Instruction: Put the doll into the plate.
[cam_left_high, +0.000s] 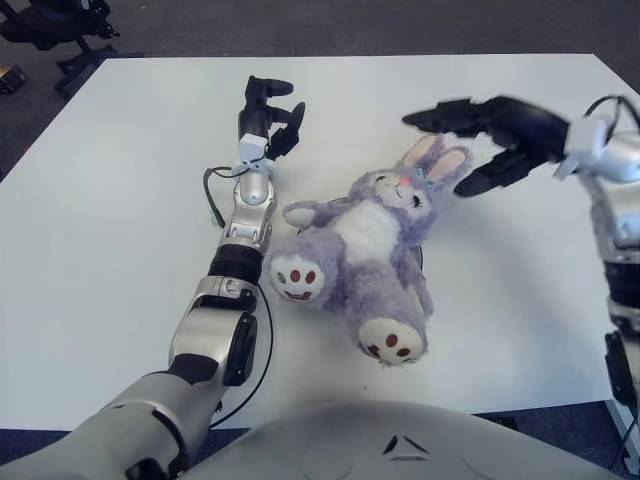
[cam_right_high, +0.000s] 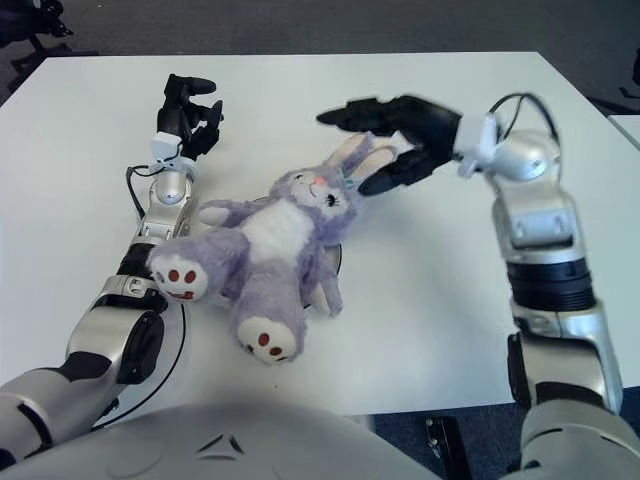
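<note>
Purple plush bunny doll (cam_left_high: 358, 250) is flopped on its back across the white table (cam_left_high: 120, 180), head pointing away from the robot and feet toward it. The plate (cam_right_high: 336, 255) is almost entirely hidden under it; only a thin dark rim edge peeks out by its side. So the doll looks to be lying on the plate, but sprawled well past the rim with legs and head hanging over the edge.

The right hand (cam_left_high: 487, 137) is up in the air just past the ears, fingers spread wide, gripping nothing. The left hand (cam_left_high: 268, 110) is held farther back above the table to the left of the doll, fingers loosely apart, also holding nothing.

If I were tuning this step, I'd say the job is basically a tidy-up: check that the body is centred over the rim, and if not, nudge the torso rather than tugging an ear or a foot, since soft plush just flops and rolls.
</note>
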